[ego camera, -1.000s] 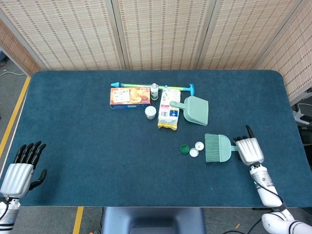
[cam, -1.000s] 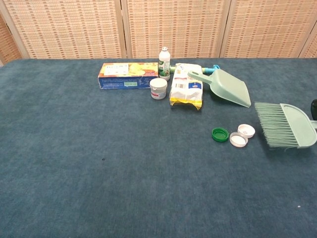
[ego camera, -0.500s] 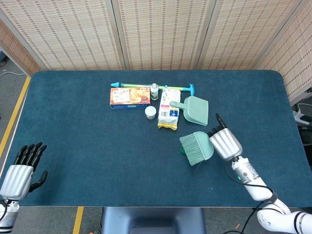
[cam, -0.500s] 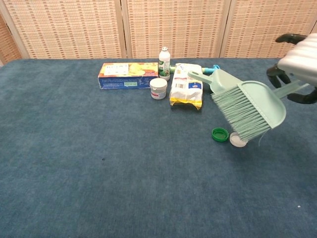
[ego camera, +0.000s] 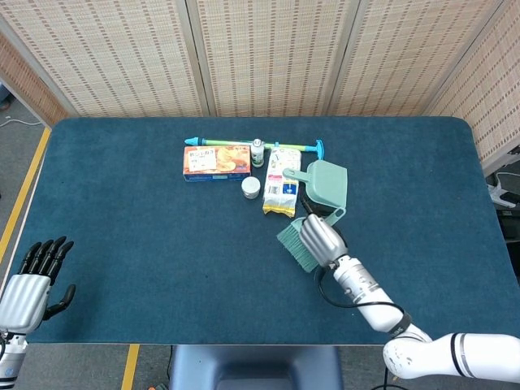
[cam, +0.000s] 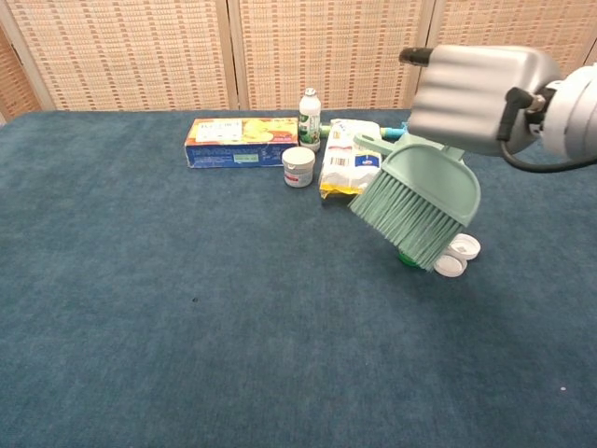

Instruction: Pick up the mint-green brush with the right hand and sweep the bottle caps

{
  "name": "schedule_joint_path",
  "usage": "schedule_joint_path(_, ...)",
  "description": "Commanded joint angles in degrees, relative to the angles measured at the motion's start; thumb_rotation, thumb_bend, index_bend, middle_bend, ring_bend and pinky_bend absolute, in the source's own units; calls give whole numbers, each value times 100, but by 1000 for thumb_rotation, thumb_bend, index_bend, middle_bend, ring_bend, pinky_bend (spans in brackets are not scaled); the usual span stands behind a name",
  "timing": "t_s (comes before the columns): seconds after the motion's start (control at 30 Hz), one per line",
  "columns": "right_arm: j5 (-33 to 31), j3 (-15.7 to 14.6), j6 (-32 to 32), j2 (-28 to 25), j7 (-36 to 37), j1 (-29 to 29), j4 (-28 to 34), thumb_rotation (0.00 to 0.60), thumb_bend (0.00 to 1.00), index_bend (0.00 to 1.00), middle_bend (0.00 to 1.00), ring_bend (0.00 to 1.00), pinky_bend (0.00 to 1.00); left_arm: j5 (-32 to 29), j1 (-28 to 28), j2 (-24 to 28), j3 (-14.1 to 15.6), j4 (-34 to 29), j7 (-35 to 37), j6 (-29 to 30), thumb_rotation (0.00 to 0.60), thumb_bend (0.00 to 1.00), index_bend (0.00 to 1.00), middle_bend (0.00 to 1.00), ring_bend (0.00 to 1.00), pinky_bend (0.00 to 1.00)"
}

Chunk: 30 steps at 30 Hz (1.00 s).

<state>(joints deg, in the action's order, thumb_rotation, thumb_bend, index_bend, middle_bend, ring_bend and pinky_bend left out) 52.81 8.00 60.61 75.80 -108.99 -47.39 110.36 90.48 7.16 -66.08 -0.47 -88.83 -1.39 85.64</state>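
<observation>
My right hand (ego camera: 318, 240) (cam: 480, 98) grips the mint-green brush (cam: 420, 201) by its handle and holds it above the table, bristles (ego camera: 294, 242) tilted down and to the left. In the chest view the bristle tips hang just over the bottle caps: two white caps (cam: 464, 246) (cam: 449, 266) lie side by side, and a green cap (cam: 407, 259) peeks out under the bristles. The head view hides the caps behind my hand. My left hand (ego camera: 28, 284) is held open above the near left table edge.
A mint-green dustpan (ego camera: 327, 183) lies just beyond the brush. Left of it sit a snack bag (ego camera: 282, 183), a white jar (ego camera: 251, 187), an orange box (ego camera: 216, 162) and a small bottle (ego camera: 257, 152), with a teal stick (ego camera: 244, 144) behind.
My right hand lifted the brush off the table at the right and carried it left, over the caps. The left hand stayed put.
</observation>
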Motion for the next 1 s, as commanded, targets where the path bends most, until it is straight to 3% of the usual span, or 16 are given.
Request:
schedule_joint_path(0.03,-627,-111,346,358,-543,-465,224,600,441,885,803,500,54,34,-5,14,17,-4,28,12,600,417,0,0,0,54)
schedule_joint_path(0.33,-1295,-561,870,1055,-869,-999,-243,600,440,885,803,500,54,68,-20,35,28,15,92,40,600,416,0,0,0,54)
schedule_joint_path(1.0,-1878,-1320,1472,1302,-687,-1299,-995,600,440,885,805,509,54,-7,16,-8,-1,23,-8,-57,600,417,0,0,0,54)
